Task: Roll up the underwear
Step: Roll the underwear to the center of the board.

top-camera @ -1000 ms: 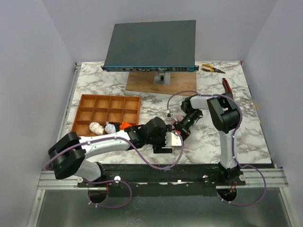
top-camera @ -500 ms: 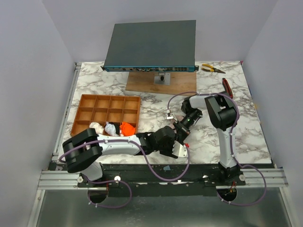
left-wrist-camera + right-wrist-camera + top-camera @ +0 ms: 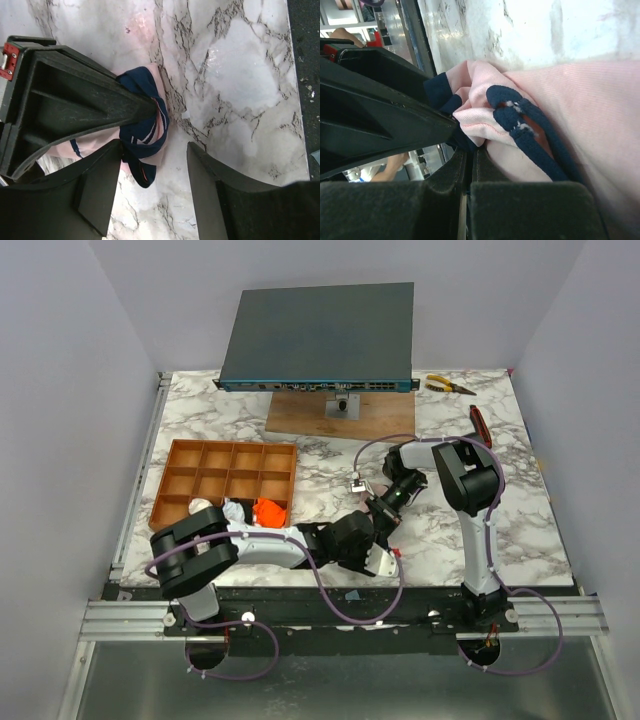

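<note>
A pale pink underwear [image 3: 145, 131] with dark navy edging lies bunched on the marble table. My right gripper [image 3: 470, 159] is shut, its tips pinching a fold of the pink cloth [image 3: 560, 100]. In the left wrist view it shows as a black wedge [image 3: 70, 95] pressing into the garment. My left gripper [image 3: 155, 150] is open just in front of it, one finger [image 3: 97, 187] against the cloth's navy edge. From above the two grippers [image 3: 380, 558] [image 3: 382, 518] meet near the front middle and hide the garment.
An orange-brown compartment tray [image 3: 176, 454] sits at the left; its front row holds cream [image 3: 203, 506], pale [image 3: 234, 510] and orange [image 3: 267, 510] rolls. A dark flat box [image 3: 318, 335] on a wooden board [image 3: 300, 418] stands at the back. Pliers [image 3: 447, 386] and a red-handled tool [image 3: 480, 425] lie at the right.
My left arm has swung right and toward the front edge, bringing its gripper up to the right one, and its jaws have narrowed. The right arm has barely moved.
</note>
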Motion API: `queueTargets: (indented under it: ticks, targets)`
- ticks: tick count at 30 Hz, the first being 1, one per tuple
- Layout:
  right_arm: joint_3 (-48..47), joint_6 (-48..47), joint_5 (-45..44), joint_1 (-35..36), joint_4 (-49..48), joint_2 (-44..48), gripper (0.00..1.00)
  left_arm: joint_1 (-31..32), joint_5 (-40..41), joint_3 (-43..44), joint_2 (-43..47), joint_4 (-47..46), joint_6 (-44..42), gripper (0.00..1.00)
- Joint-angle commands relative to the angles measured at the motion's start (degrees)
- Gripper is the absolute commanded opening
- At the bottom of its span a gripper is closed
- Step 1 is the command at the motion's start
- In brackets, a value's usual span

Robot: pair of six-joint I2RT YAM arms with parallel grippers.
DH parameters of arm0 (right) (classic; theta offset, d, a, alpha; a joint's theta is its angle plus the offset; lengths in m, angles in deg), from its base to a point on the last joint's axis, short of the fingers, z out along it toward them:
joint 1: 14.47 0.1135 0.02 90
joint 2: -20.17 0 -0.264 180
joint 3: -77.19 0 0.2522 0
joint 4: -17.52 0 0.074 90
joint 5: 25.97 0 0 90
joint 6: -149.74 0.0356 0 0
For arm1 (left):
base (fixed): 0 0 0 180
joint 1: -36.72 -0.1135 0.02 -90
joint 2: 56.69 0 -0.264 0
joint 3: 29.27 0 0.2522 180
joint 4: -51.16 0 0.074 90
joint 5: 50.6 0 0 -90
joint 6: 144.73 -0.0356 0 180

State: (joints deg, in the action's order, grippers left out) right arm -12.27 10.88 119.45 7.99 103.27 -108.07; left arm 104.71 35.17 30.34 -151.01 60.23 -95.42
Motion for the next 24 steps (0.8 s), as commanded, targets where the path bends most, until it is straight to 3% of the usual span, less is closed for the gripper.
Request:
queueTargets:
  ticks: [1,15,24]
  targets:
    - [-0.5,-0.7,-3.9,-0.1,-3.8,-2.4,0.01,0.3,0.0,1.1,-2.0,-0.9,0.3,0.53]
    - [0.1,-0.5,-4.5,-0.1,-3.7,-0.2,0.01,-1.7,-4.8,3.5,-5.7,2.5,3.7,0.38]
    - [1.6,1.3,-5.0,-0.2,-5.0,2.9,0.09,-4.4,-10.9,6.8,-7.0,8.7,7.0,0.14]
